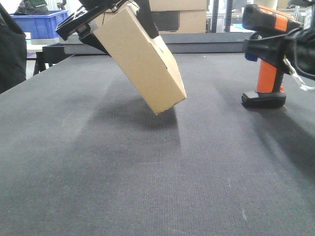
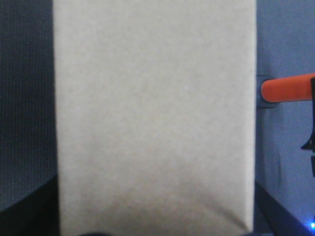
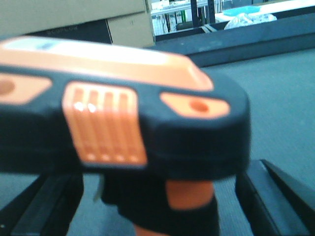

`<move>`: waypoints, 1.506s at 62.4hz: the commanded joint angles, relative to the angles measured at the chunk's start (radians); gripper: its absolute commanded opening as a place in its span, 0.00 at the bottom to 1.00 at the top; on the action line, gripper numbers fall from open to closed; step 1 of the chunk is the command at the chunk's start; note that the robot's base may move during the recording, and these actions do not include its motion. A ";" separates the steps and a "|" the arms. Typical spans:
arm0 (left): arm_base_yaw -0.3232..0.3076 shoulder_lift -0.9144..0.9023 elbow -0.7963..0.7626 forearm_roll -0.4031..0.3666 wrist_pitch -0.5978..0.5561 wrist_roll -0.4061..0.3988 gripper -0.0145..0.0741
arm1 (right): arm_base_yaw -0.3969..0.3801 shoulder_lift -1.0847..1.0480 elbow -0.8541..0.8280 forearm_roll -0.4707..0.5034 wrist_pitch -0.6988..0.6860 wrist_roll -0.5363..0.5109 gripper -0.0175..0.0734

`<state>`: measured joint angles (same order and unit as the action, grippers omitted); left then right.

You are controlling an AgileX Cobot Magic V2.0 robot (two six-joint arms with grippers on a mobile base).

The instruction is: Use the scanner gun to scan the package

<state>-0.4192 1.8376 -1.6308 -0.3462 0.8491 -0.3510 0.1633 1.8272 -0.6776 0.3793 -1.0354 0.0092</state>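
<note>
left jaws grip the box (image 1: pixel 142 64), held tilted over the surface (image 1: pixel 147 187). right jaws stand open astride the scanner (image 1: pixel 268 76); an off-centre close could tip it over.

The package (image 1: pixel 140 59) is made of plain brown cardboard. Its faces are seen as matt and smooth, and a faint paper grain is shown in the left wrist view. The scanner gun (image 1: pixel 268 78) is moulded in plastic. The orange handle is given a slight sheen, while the black head and foot are finished in a duller satin. In the right wrist view, a ribbed orange panel on the head is marked by small glossy highlights. The counter (image 1: pixel 147 187) is covered by a dark grey, finely woven mat, matt and rough, flecked with pale lint. Behind it, a blue crate (image 1: pixel 39 27) of smooth plastic and cardboard boxes (image 1: pixel 192 22) of matt brown board are seen.
</note>
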 commanded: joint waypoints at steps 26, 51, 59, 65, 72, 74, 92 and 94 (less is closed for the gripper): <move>0.145 -0.034 -0.021 0.125 0.164 0.024 0.04 | -0.003 -0.185 0.201 -0.132 -0.026 0.000 0.78; 0.296 -0.054 -0.016 0.364 0.295 0.221 0.04 | -0.003 -0.379 0.358 -0.139 -0.006 0.000 0.78; 0.296 -0.048 -0.016 0.416 0.263 0.221 0.04 | -0.003 -0.447 0.371 -0.139 0.055 0.000 0.78; 0.296 -0.044 -0.016 0.408 0.261 0.221 0.04 | -0.003 -0.483 0.371 -0.139 0.110 0.000 0.78; 0.296 -0.032 -0.016 0.408 0.261 0.221 0.04 | -0.003 -0.505 0.371 -0.139 0.127 0.000 0.78; 0.296 -0.026 -0.016 0.408 0.261 0.221 0.04 | -0.003 -0.505 0.371 -0.139 0.127 0.000 0.78; 0.296 -0.004 -0.016 0.406 0.256 0.211 0.22 | -0.003 -0.505 0.371 -0.139 0.140 0.000 0.78; 0.296 -0.004 -0.016 0.406 0.256 0.211 0.30 | -0.003 -0.505 0.371 -0.139 0.142 0.000 0.78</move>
<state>-0.1270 1.8402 -1.6431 0.0609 1.1187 -0.1313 0.1633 1.3314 -0.3089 0.2495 -0.8907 0.0098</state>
